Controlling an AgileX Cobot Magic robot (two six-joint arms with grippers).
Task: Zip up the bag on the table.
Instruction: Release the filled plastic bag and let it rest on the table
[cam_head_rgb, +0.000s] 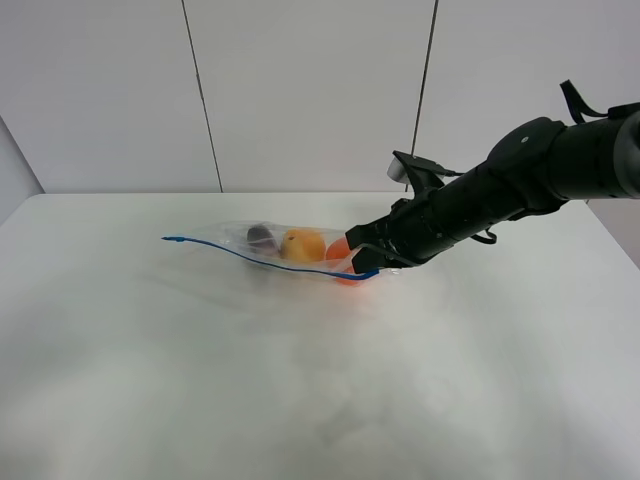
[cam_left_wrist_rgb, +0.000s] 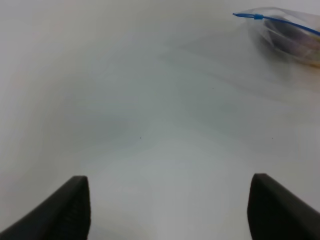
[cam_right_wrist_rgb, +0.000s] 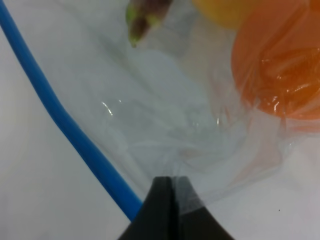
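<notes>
Two arms are on this job, but only one is engaged: my right gripper (cam_right_wrist_rgb: 170, 187) has its jaws pressed together on a pinch of the clear film of the bag (cam_head_rgb: 285, 247), right beside the end of the blue zipper strip (cam_right_wrist_rgb: 60, 117). The bag lies on the white table (cam_head_rgb: 300, 400), toward the far side and a little left of centre in the high view, with the strip running along its near edge. Through the plastic I see an orange (cam_right_wrist_rgb: 277, 60), a yellow pear (cam_head_rgb: 302, 244) and a dark eggplant (cam_head_rgb: 262, 236).

My left gripper (cam_left_wrist_rgb: 170, 210) hangs with its jaws wide apart over bare table, holding nothing, well away from the slider (cam_left_wrist_rgb: 258, 16) at the far end of the strip.

My main worry is the pinch itself. It looks to sit on thin film rather than on the strip, so I judge that a pull along the zipper could slip the plastic out or stretch it. The whole bag could also drag across the smooth top, since the fruit can roll inside. The slider is small, and a slightly off approach would push that corner flat instead of catching it.
</notes>
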